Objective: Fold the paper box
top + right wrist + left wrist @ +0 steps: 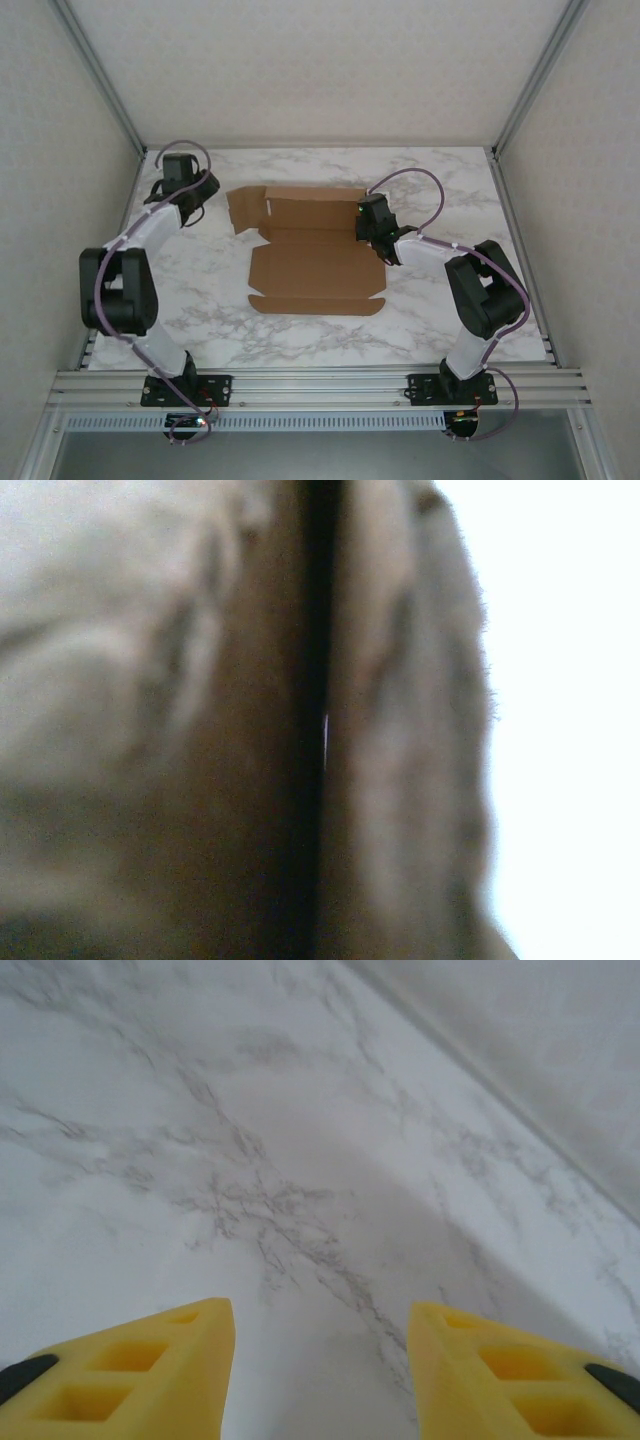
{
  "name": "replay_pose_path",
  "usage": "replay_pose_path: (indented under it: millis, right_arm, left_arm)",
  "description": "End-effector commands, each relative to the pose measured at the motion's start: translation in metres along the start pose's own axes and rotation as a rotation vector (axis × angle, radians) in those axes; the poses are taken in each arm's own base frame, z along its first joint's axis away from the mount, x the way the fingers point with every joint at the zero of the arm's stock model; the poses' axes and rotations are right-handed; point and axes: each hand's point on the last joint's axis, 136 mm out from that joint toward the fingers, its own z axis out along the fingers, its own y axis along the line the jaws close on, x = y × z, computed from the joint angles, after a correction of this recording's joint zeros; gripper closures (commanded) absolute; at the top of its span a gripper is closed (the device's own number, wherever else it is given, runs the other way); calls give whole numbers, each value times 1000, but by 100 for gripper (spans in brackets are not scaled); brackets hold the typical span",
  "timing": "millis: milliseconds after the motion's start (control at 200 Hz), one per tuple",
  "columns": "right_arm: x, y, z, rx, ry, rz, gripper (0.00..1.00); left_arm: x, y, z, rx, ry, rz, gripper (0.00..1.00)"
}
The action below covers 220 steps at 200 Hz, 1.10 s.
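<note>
The paper box (315, 262) lies at table centre, its back wall raised. The right gripper (368, 232), jaws together, sits at its right edge. The left gripper (320, 1360), jaws apart, hangs over the table (250, 1160). Unbraced, your sheet may slide instead of creasing.

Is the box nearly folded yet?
Not yet. Done: the paper box's back wall is folded up. In hand: the shut right gripper is at its right edge; the open left gripper hovers over bare table. Left: nearly every fold.
</note>
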Motion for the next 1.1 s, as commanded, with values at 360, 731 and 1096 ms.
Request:
replay_pose_path:
  millis: [360,731,1096]
  right_arm:
    - [17,7,5,-39,72,-2,100]
    - [20,11,7,-63,77,-23,100]
    - [18,14,9,-85,75,-25,100]
  left_arm:
    - [-12,-10,-47,11,-43,16,48]
    - [21,-1,-54,218,-169,117,50]
    - [51,-36,-103,431,-392,555,41]
